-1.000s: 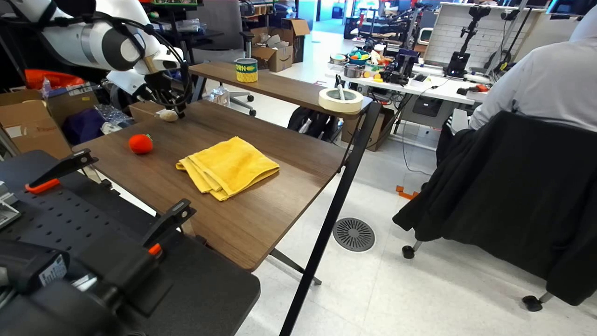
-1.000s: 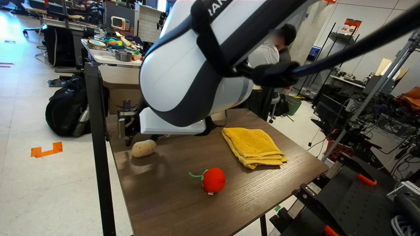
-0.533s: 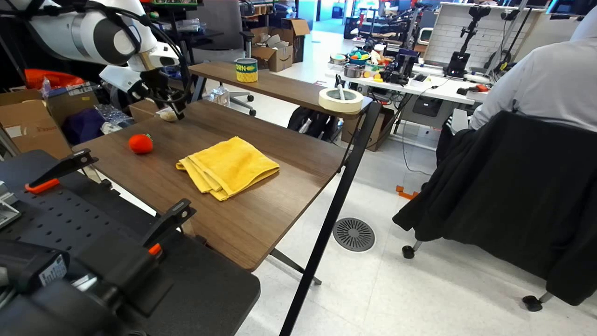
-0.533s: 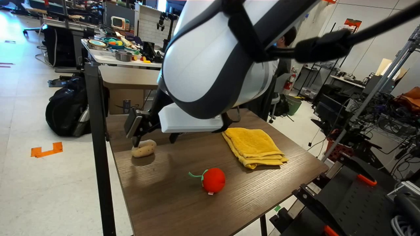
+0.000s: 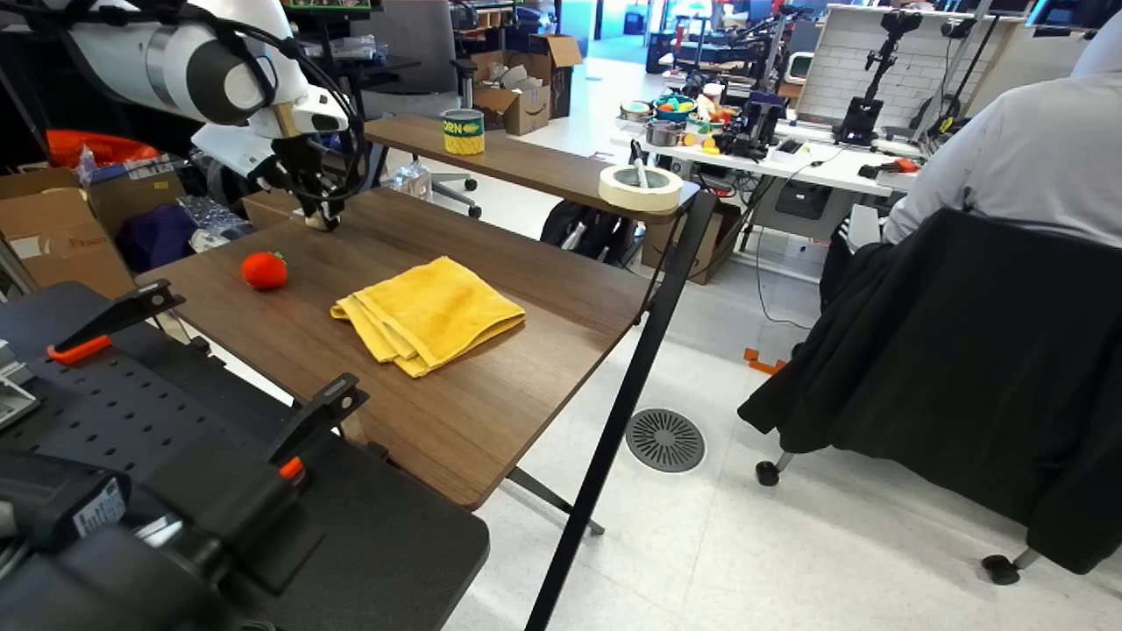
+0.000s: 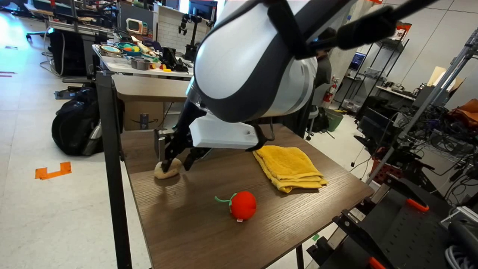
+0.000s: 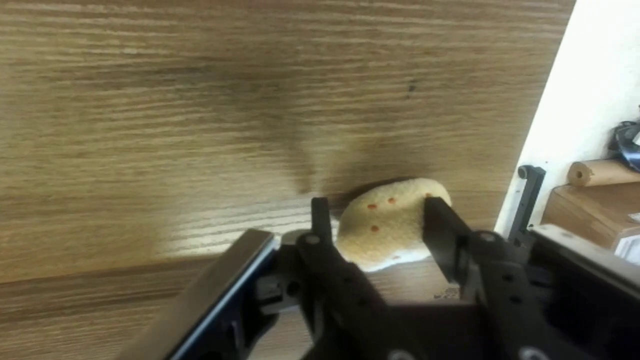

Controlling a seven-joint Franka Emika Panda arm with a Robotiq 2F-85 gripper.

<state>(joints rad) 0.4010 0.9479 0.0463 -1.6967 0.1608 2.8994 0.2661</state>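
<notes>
A pale, spotted plush potato (image 7: 387,235) lies on the brown wooden table (image 7: 200,125). My gripper (image 7: 377,206) is low over it, jaws part-way apart. In the wrist view a narrow gap shows beside the left finger (image 7: 320,220), while the right finger (image 7: 440,230) overlaps the potato's right end; whether it touches, I cannot tell. An exterior view shows the potato (image 6: 174,170) between the black fingertips. Nearer the camera there sits a red plush tomato (image 6: 243,206) with a green stem. A folded yellow cloth (image 6: 287,166) lies farther right.
A raised shelf (image 5: 543,171) runs along one side of the table, with a corn can (image 5: 463,133) and a tape roll (image 5: 657,194) on it. Black clamps (image 5: 324,416) on a dark perforated table (image 5: 114,403) border the opposite side. The table's edge (image 7: 537,110) lies close to the potato.
In an exterior view my gripper has shifted right. Its jaws drew a little closer together. The potato has slid slightly right; tomato and cloth have stayed put.
</notes>
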